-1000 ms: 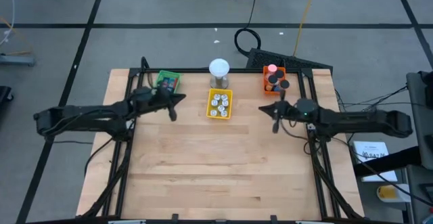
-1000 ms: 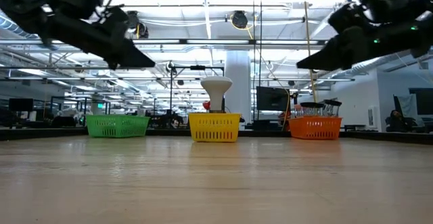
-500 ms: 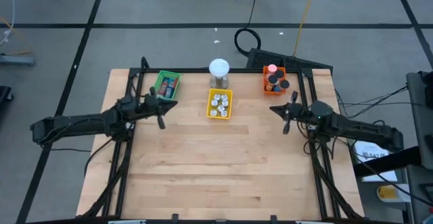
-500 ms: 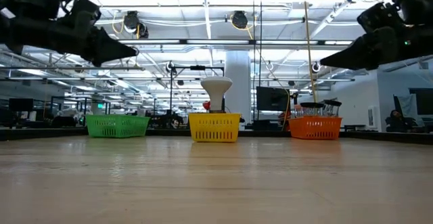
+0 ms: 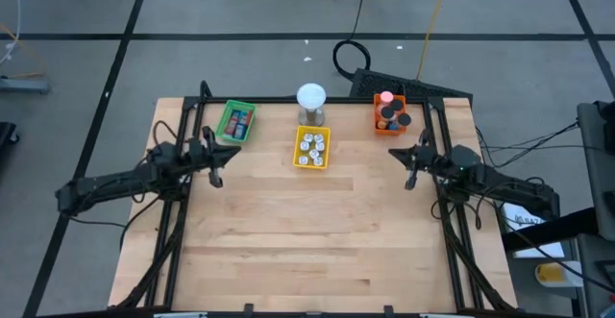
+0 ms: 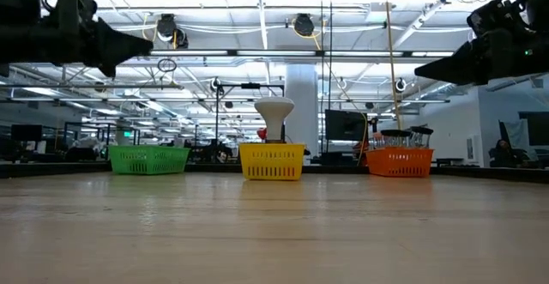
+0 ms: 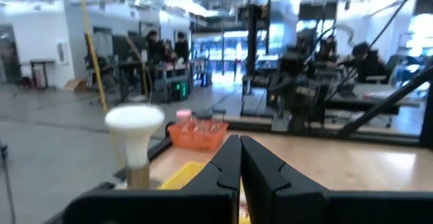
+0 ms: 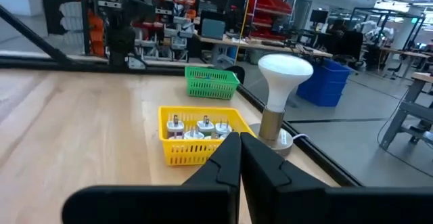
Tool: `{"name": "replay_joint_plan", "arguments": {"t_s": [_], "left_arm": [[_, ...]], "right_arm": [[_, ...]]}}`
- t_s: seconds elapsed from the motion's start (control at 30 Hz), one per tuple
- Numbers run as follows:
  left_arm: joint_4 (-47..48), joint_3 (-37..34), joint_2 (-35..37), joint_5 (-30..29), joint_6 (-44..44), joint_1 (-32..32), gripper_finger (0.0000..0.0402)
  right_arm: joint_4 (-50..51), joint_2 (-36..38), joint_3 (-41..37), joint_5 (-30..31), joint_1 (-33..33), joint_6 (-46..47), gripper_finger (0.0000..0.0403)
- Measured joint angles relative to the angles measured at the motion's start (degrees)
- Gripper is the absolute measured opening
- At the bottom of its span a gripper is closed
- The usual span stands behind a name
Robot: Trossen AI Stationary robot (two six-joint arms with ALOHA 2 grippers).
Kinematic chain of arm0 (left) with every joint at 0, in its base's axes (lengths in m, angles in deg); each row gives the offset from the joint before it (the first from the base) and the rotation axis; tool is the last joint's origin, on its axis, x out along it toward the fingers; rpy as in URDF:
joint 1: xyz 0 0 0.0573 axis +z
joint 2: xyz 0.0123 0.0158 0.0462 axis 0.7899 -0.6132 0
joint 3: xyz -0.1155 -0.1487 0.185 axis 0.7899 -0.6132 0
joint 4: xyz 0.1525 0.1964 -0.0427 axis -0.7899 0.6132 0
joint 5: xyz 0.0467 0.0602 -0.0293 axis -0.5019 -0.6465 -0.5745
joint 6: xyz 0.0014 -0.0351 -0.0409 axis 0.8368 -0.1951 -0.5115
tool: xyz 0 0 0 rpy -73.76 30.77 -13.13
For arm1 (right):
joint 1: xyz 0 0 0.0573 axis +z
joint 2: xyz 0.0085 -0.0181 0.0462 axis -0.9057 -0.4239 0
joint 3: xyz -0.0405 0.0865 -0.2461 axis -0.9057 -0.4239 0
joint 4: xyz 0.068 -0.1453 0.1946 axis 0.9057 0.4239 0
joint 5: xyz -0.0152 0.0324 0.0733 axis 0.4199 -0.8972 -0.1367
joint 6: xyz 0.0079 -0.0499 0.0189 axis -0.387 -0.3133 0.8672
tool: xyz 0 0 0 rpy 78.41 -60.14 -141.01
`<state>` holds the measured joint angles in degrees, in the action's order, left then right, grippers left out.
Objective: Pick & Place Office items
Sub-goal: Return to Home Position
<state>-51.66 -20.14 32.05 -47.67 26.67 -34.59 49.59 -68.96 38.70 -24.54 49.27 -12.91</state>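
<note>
Since both pairs of fingers are pressed flat together with nothing between them, neither arm is carrying anything. The left gripper (image 7: pixel 238 140) shows its fingers (image 7: pixel 222 170) closed tip to tip in its own wrist view, and the right gripper (image 8: pixel 238 136) shows the same.

Seen from above, the left gripper hangs over the table (image 5: pixel 307 241) close to its left edge, just to the near-left of the green tray (image 5: pixel 223 131) and clear of it. The right gripper hangs close to the right edge, on the near side of the orange tray (image 5: pixel 377 107).

A second ago the left gripper was over the near rim of the green tray and the right one reached further in toward the middle. Both have since drawn back outward, while the trays and the lamp (image 5: pixel 310 97) have not shifted.

The office items (image 5: pixel 311 146) all lie in the three trays along the far edge:
- **Green tray:** red and blue pieces.
- **Yellow tray (image 5: pixel 297 160):** white plug adapters with metal prongs.
- **Orange tray:** clear bottles with black lids and one with a pink lid.

No loose item shows on the bare wood, so the sorting looks finished. The retreat reads as the arms going to rest, not reaching for another item.
</note>
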Motion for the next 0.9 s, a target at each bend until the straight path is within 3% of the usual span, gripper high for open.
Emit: {"name": "replay_joint_plan", "arguments": {"t_s": [0.4,0.57,0.77,0.9], "left_arm": [[2.8,0.1,2.5,5.2,1.3,0.0,0.0005],[9.0,0.1,4.2,5.1,1.6,0.0,0.0005],[18.1,0.2,11.6,5.1,2.4,0.0,0.0005],[18.3,0.2,12.1,6.8,2.0,-0.1,0.0005]], "right_arm": [[0.2,0.0,-0.1,0.0,0.0,1.4,0.0000],[-0.8,0.0,-0.1,0.0,0.0,1.8,0.0000],[-0.9,0.0,-0.2,0.1,0.0,-0.5,0.0000],[-0.9,0.0,-0.2,0.0,0.0,0.7,0.0000]]}}
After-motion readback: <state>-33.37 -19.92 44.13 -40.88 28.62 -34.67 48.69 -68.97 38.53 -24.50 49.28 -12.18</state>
